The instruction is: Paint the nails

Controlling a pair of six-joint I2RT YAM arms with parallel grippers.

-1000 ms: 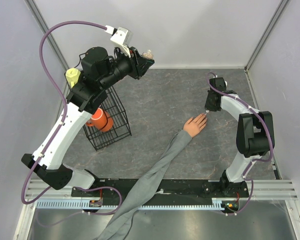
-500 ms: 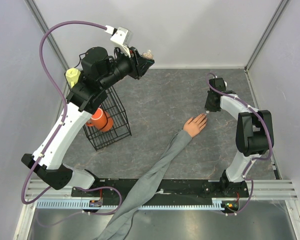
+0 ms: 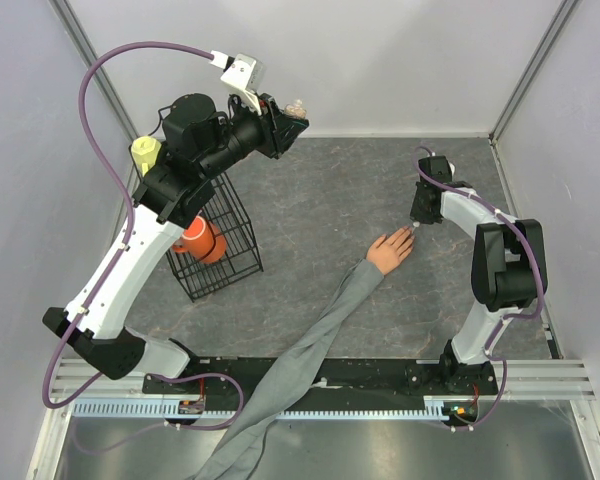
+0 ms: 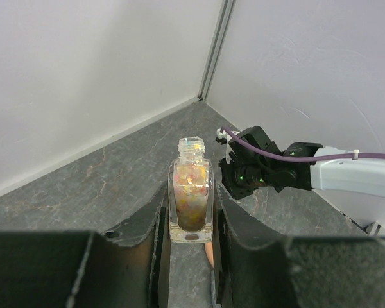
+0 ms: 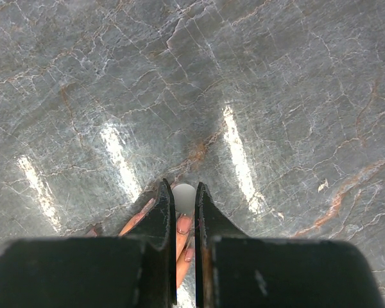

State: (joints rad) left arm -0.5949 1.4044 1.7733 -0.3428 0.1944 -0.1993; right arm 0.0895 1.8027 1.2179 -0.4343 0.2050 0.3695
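Painting step in hand. My right gripper (image 5: pixel 185 200) pinches the brush cap (image 5: pixel 183 194) over the nails (image 5: pixel 184 226), which lie mid-table on the hand (image 3: pixel 390 250). My left gripper (image 4: pixel 191 215) clamps the open bottle (image 4: pixel 191 186) aloft. Next, I judge: a fine, light stroke.

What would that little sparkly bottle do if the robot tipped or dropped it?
The bottle looks like clear glass, so a drop would probably crack it. Its neck shows no cap, so tipping would likely spill what's inside. Its flat sides sit squeezed between the fingers of the left gripper, so it probably won't roll.
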